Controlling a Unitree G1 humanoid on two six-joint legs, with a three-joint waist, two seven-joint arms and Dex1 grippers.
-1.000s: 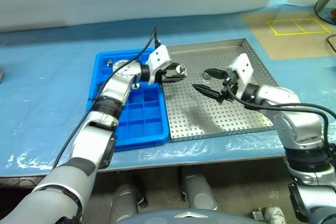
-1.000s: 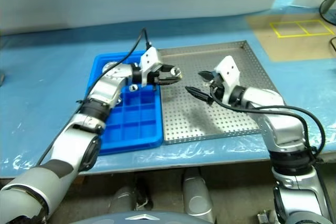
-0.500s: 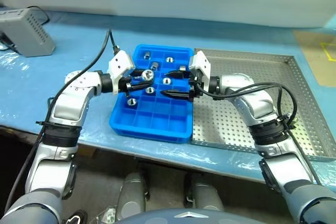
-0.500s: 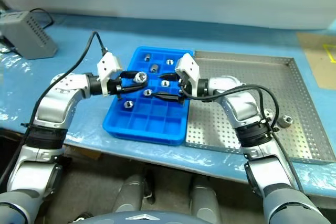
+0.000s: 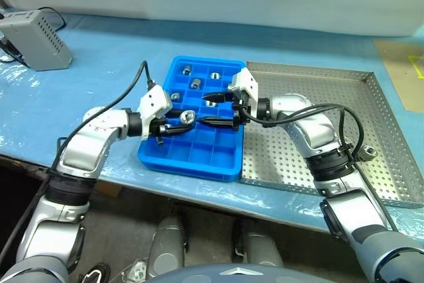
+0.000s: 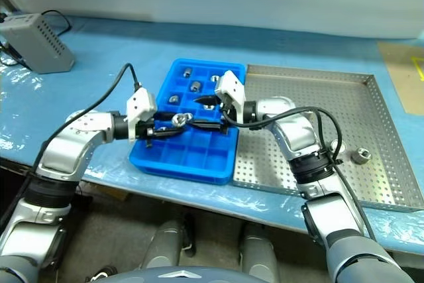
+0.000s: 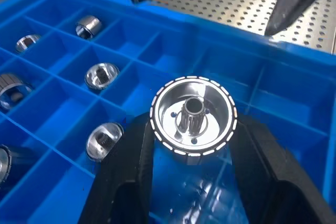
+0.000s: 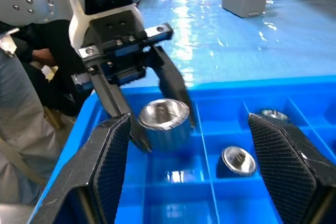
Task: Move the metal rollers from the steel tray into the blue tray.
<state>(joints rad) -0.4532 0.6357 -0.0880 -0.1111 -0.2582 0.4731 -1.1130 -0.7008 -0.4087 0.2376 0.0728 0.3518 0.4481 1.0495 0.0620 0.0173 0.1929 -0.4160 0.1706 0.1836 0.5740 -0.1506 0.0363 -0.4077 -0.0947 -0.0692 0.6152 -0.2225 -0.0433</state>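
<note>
Rollers (image 5: 197, 84) in blue tray (image 5: 192, 157); left tool (image 7: 193, 129) pinching one, right tool (image 5: 213, 111) spread.

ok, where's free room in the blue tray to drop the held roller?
The near rows of the blue tray, by its front rim, are bare. The far rows are crowded with metal rollers. The left hand holds its roller above the middle, hemmed by the open right hand.
</note>
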